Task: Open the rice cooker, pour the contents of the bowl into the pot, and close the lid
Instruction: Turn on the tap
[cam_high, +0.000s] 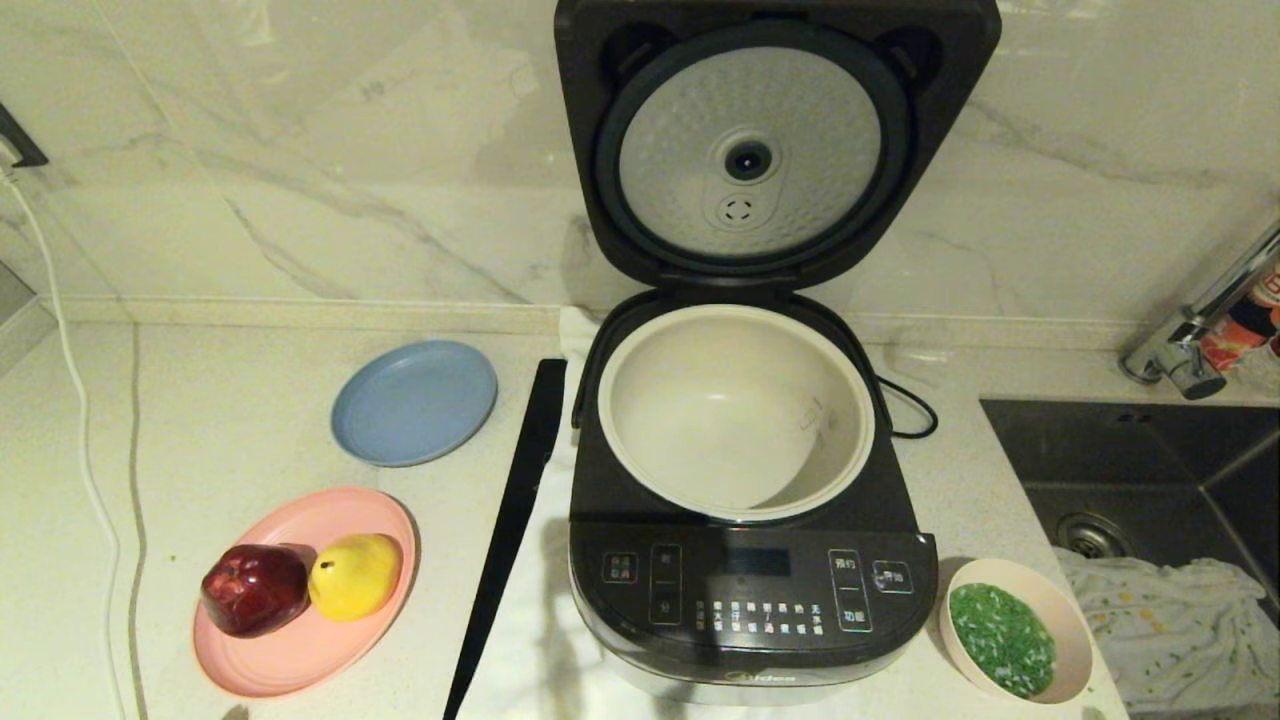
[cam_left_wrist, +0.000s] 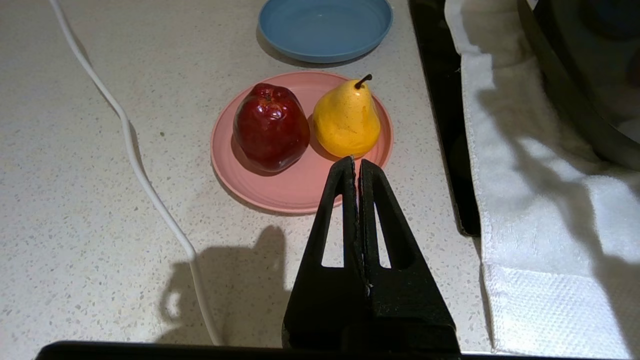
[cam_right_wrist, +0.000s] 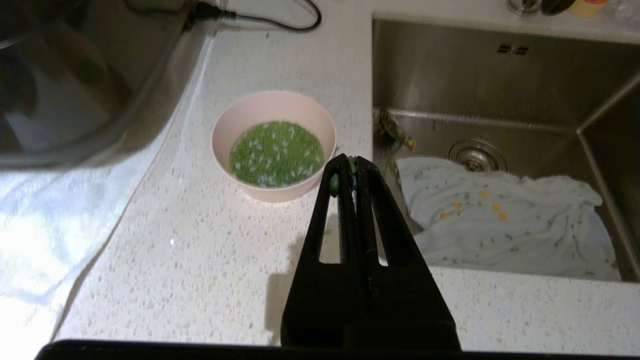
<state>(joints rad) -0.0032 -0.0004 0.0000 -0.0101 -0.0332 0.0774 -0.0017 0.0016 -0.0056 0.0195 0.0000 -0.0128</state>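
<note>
Stood open: dark grey rice cooker, lid raised upright, cream pot empty inside. Beside it, right: pink bowl holding green-and-white contents.

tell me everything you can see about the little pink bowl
The bowl is small, round and pale pink with a smooth matte look, likely plastic, its inside a lighter cream-pink. It stands upright on the speckled white counter, at the cooker's front right corner, between the rice cooker and the sink. It holds a shallow layer of the contents: chopped green bits mixed with white grains, well below the rim. Nothing grips it; the right gripper, shut, hovers near its rim without visibly touching.
</note>
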